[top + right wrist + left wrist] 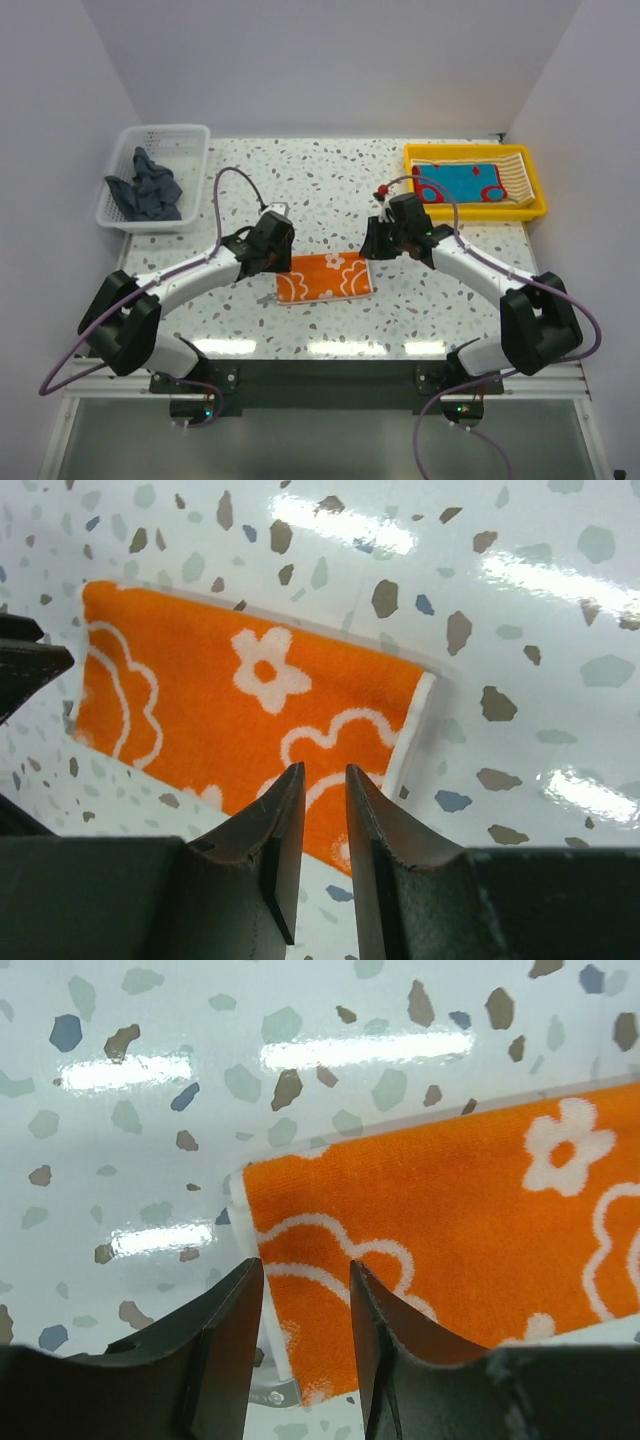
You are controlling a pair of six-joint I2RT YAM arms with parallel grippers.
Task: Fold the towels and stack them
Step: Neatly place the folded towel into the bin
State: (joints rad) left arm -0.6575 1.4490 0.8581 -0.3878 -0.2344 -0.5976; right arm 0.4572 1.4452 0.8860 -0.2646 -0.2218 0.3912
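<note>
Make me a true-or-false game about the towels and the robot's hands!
1. The orange towel lies on the table between the left hand and the right hand. True.
2. The white basket has nothing in it. False: a dark blue-grey towel is bunched up inside.
3. A teal towel with red marks sits in the yellow tray. True.
4. The right hand is lifting the orange towel. False: the towel lies flat and the hand grips nothing.
</note>
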